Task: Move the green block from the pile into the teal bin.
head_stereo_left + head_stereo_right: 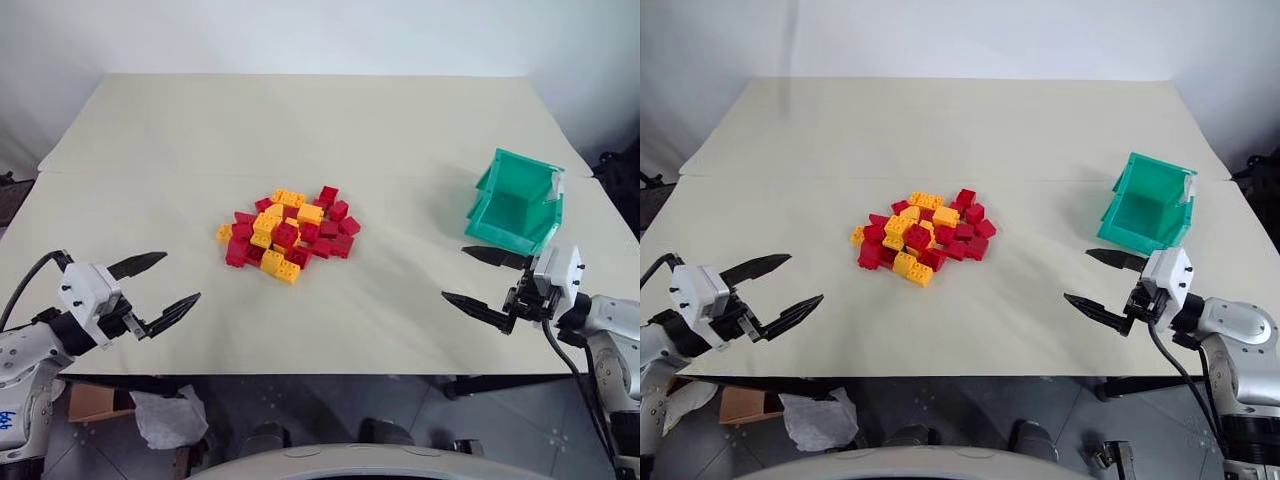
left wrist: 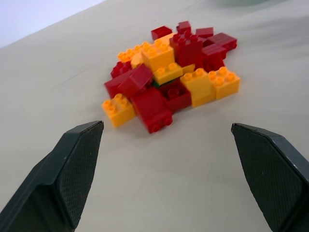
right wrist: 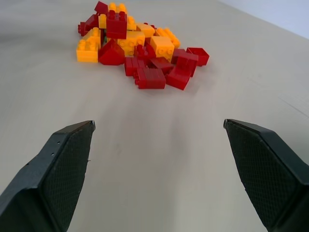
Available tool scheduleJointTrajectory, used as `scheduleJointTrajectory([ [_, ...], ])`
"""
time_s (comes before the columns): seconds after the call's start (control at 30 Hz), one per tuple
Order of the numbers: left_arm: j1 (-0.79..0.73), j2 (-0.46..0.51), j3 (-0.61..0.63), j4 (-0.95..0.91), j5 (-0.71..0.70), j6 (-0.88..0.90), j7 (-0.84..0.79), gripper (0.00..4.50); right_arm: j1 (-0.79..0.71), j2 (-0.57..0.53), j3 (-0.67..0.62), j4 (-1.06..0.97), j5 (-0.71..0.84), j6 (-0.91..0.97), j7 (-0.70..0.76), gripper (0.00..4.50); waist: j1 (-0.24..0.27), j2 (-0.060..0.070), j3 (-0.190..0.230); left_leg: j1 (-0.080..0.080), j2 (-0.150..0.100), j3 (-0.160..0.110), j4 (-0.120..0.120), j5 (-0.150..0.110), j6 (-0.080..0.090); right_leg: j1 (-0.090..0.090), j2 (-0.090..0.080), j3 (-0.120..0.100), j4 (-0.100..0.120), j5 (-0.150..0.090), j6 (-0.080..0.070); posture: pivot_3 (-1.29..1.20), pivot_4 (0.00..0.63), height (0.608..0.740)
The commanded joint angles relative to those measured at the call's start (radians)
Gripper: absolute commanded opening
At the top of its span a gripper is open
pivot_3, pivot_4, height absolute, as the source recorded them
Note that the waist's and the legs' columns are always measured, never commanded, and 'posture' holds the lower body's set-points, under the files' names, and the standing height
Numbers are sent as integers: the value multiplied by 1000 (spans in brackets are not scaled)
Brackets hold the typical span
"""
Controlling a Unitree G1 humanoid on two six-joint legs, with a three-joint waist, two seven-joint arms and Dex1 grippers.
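Observation:
The pile [image 1: 290,235] of red and yellow-orange studded bricks lies at the middle of the table. The green block is hidden among these bricks. The teal bin [image 1: 515,205] stands at the right side of the table, tilted, its opening facing up and toward me. My left gripper [image 1: 182,277] hovers open and empty over the front left of the table, pointing at the pile [image 2: 169,82]. Open and empty too, my right gripper [image 1: 455,272] is at the front right, just in front of the bin, and faces the pile [image 3: 137,48].
The cream table [image 1: 300,120] runs far back behind the pile, with a seam across it. Its front edge passes just below both grippers. A cardboard box and crumpled white plastic [image 1: 165,415] lie on the floor under the front left.

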Motion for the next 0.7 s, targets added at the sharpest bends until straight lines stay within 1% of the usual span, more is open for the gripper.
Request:
scheduleJointTrajectory([
  [0.03,-16,-16,0,6,-3,-6,27,4500,-24,8,3,12,6,-27,22,4484,-2,0,0,0,0,1,0,0,0,0,0,0,0,0,0,0,150,740],
  [0.1,-12,-37,15,1,-54,19,27,4500,-37,18,28,15,-1,-20,25,4484,-3,0,0,0,0,2,-1,0,0,-2,0,2,0,0,0,0,150,740],
  [0.27,47,-74,74,-9,-103,22,36,4500,-95,60,123,-40,-9,63,-1,4484,-5,0,0,-1,1,6,-1,0,0,-7,0,6,3,0,0,0,150,740],
  [0.3,63,-87,94,-12,-115,24,47,4500,-117,75,150,-51,-15,82,-15,4309,-4,0,0,-1,1,8,-1,0,0,-9,0,7,4,0,0,0,150,740],
  [0.37,100,-106,122,-20,-131,29,59,4500,-163,107,207,-77,-18,141,-40,3852,-5,0,0,-1,1,9,0,0,0,-10,0,9,6,0,0,0,150,740],
  [0.4,111,-111,127,-23,-135,30,63,4500,-177,116,223,-83,-21,157,-47,3536,-5,0,0,-1,1,10,0,0,0,-11,0,10,7,0,0,0,150,740],
  [0.53,207,-154,146,-49,-136,16,63,4500,-306,228,378,-97,-103,219,-108,2141,-5,0,0,-1,1,12,1,0,0,-14,0,13,10,0,0,0,150,740],
  [0.63,236,-166,144,-65,-133,19,64,4500,-348,266,424,-87,-127,251,-123,1089,2,-1,0,-1,1,13,1,-1,0,-15,0,13,11,0,0,0,150,740],
  [0.67,252,-179,146,-70,-137,18,68,4500,-386,310,465,-63,-153,272,-149,624,6,-1,0,-2,1,12,1,-1,0,-15,0,13,11,0,0,0,150,740],
  [0.7,268,-190,142,-76,-131,11,71,4500,-425,355,509,-33,-179,284,-164,365,4,-1,-1,-2,1,12,1,-1,1,-15,0,13,11,0,0,0,150,740],
])
